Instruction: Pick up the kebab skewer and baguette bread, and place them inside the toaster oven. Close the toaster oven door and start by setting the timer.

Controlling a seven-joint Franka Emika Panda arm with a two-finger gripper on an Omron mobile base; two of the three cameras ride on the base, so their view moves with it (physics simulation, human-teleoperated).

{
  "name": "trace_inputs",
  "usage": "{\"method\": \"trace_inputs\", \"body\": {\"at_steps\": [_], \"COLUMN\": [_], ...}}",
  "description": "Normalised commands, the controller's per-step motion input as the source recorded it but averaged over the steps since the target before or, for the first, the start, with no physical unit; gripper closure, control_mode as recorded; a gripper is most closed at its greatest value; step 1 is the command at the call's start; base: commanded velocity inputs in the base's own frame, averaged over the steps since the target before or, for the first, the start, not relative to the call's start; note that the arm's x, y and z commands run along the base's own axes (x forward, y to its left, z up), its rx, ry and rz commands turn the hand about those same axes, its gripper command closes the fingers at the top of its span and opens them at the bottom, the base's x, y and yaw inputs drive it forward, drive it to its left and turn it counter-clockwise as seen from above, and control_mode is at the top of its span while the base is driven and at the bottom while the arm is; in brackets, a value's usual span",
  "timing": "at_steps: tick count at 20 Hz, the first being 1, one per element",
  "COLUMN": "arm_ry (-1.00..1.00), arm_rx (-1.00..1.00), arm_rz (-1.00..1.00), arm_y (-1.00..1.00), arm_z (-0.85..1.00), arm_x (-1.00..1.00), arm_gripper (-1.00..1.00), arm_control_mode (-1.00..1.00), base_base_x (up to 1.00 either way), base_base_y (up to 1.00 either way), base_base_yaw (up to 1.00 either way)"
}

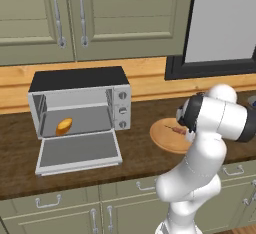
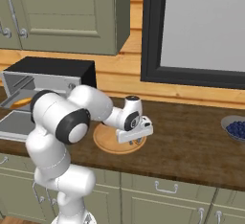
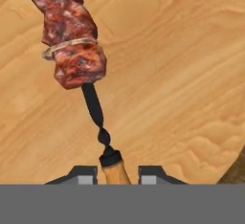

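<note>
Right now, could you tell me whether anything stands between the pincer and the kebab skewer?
Nothing visible does. The pincer straddles the handle end of the kebab skewer, which lies on the wooden plate, with one fingertip on each side of it.

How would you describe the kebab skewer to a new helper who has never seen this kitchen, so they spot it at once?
Start at the boxy silver-grey toaster oven on the dark wooden counter; right of it lies a round light wooden plate. On that plate rests the kebab skewer: a thin dark twisted stick, tan handle, threaded with reddish-brown meat chunks, the plate's one item.
</note>
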Motion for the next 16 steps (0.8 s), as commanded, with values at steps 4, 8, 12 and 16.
{"method": "trace_inputs", "body": {"at_steps": [4, 8, 12, 16], "arm_ry": [0.00, 0.00, -0.09, -0.05], "arm_rx": [0.00, 0.02, 0.02, 0.01], "arm_rz": [0.00, 0.00, 0.00, -0.01], "arm_y": [0.10, 0.06, 0.57, 0.98], "arm_z": [-0.07, 0.48, 1.00, 0.96], "arm_x": [-0.23, -0.30, -0.87, -0.52], "arm_gripper": [1.00, 1.00, 1.00, 1.00], "arm_control_mode": [-1.00, -1.00, -1.00, -1.00], "base_base_x": [0.00, 0.00, 0.00, 0.00], "base_base_y": [0.00, 0.00, 0.00, 0.00], "base_base_yaw": [0.00, 0.00, 0.00, 0.00]}}
